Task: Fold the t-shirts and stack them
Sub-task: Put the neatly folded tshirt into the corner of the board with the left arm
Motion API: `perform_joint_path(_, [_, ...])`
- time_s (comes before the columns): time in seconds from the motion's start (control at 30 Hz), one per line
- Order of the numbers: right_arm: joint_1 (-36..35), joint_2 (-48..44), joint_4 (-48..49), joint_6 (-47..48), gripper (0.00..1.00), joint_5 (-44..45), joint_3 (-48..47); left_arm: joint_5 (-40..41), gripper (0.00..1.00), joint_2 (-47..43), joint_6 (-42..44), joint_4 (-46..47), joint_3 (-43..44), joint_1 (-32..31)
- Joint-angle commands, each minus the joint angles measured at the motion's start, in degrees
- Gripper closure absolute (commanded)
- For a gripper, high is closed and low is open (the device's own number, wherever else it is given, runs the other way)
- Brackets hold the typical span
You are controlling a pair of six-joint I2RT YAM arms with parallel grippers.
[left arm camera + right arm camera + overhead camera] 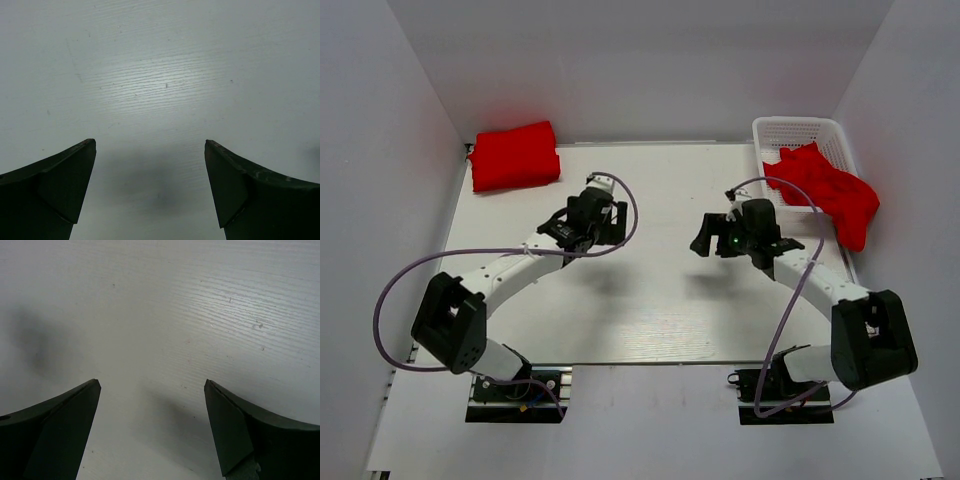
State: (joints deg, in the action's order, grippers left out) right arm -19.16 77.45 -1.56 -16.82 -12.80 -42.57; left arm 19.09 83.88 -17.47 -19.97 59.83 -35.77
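Left gripper (pixel 150 144), right gripper (pixel 152 382) spread wide, empty. Folded shirt (pixel 515 156) at 11 o'clock; crumpled shirts (pixel 830 195) spilling from basket (pixel 798 128), 1 o'clock.

T-shirts (pixel 515 156) soft matt red cloth; basket (pixel 798 126) white plastic lattice; table (pixel 660 300) white, faintly grained, matt.

Red tee (pixel 515 156) folded far L; crumpled tees (pixel 832 192) overhang basket (pixel 796 128) far R.
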Motion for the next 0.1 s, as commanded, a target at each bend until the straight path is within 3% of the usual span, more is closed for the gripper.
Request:
perform_joint_path(0.0, [-0.18, -4.32, 6.22, -1.29, 0.10, -1.62, 2.48, 0.78, 0.00, -2.23, 0.51, -0.07, 1.07, -0.79])
perform_joint_path(0.07, [-0.09, -6.34, 7.36, -1.20, 0.10, -0.92, 4.15, -0.37, 0.00, -2.92, 0.51, -0.07, 1.07, -0.79])
